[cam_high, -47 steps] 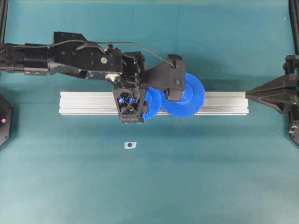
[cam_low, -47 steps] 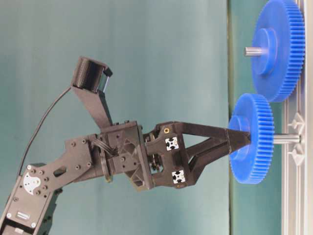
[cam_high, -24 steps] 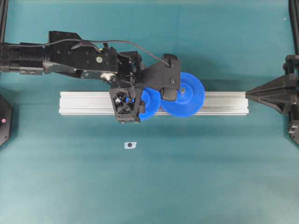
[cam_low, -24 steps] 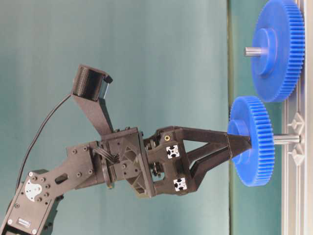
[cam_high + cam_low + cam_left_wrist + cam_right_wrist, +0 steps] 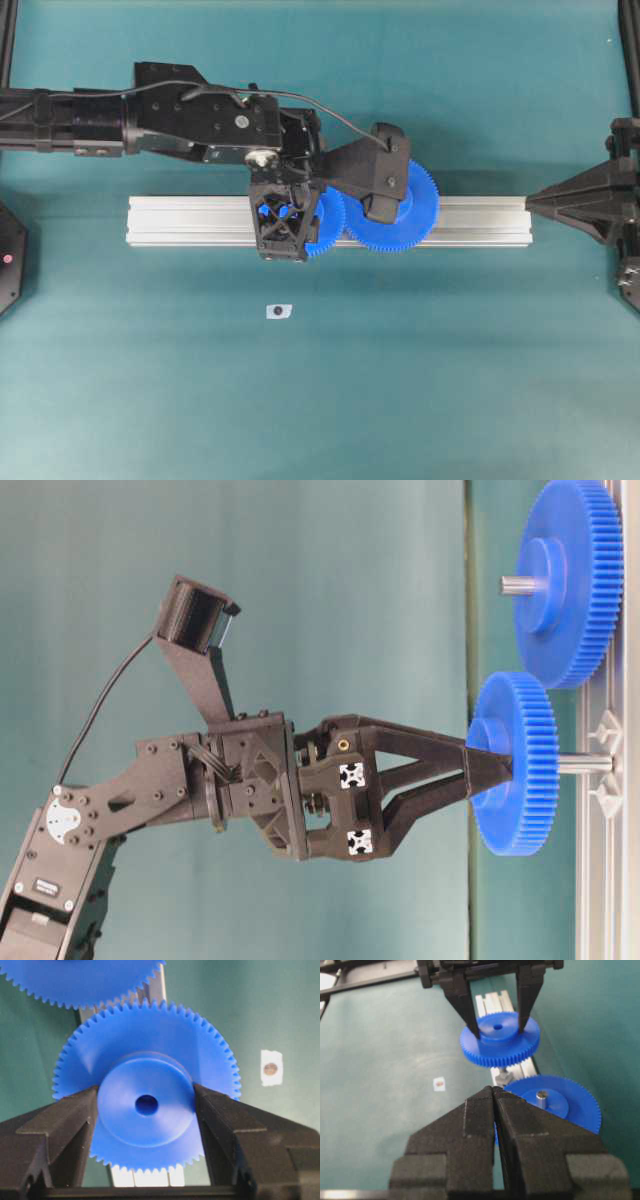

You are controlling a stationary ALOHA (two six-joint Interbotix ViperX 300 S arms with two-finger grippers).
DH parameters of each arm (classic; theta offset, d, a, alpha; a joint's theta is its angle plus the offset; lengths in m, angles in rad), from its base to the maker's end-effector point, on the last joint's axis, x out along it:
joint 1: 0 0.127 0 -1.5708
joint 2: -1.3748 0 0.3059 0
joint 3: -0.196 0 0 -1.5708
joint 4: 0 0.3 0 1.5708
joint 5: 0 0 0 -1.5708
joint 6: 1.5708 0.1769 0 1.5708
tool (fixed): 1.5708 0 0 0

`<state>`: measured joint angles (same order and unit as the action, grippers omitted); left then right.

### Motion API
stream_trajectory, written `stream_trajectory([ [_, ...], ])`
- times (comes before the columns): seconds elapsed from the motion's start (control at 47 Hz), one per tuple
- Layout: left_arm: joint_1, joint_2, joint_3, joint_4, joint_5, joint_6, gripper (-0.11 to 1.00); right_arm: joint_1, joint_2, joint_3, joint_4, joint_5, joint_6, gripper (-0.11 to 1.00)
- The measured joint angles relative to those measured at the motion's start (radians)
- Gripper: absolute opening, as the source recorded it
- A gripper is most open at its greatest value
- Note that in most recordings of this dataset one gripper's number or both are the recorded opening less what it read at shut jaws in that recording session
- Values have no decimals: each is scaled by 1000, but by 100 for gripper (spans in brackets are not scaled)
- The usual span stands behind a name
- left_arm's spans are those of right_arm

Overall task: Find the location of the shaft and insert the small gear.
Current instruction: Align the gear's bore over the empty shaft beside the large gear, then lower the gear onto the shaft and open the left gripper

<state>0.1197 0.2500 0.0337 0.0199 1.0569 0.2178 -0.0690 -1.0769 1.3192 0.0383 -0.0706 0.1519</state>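
My left gripper [image 5: 145,1091] is shut on the raised hub of the small gear [image 5: 150,1040], a bright blue toothed wheel with a dark centre hole. From table level the small gear [image 5: 515,765] hangs off the rail with the silvery shaft [image 5: 585,764] running from the rail into its underside. The right wrist view shows the small gear [image 5: 499,1047] above the shaft's shiny base [image 5: 504,1076]. No pin end shows in the hole. From overhead, the left gripper [image 5: 285,215] hides most of the small gear [image 5: 330,222]. My right gripper [image 5: 493,1089] is shut and empty.
The larger blue gear [image 5: 412,210] with a grey pin sits on the aluminium rail [image 5: 190,220], its teeth beside the small gear's. A small white sticker [image 5: 279,311] lies on the teal mat in front of the rail. The right gripper [image 5: 530,203] points at the rail's right end.
The left arm, with the small gear in it, shifted slightly left along the rail and then back to the right. The gear stays at about the same height. The right arm has not moved.
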Motion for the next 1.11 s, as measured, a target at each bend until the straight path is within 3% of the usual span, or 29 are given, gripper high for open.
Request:
stream_trajectory([
  [0.829,0,5,-11,-3,5,0,63,0,0,0,0,0,3,5],
  [1.106,0,6,-14,-3,3,-37,63,0,-2,0,0,-2,5,5],
])
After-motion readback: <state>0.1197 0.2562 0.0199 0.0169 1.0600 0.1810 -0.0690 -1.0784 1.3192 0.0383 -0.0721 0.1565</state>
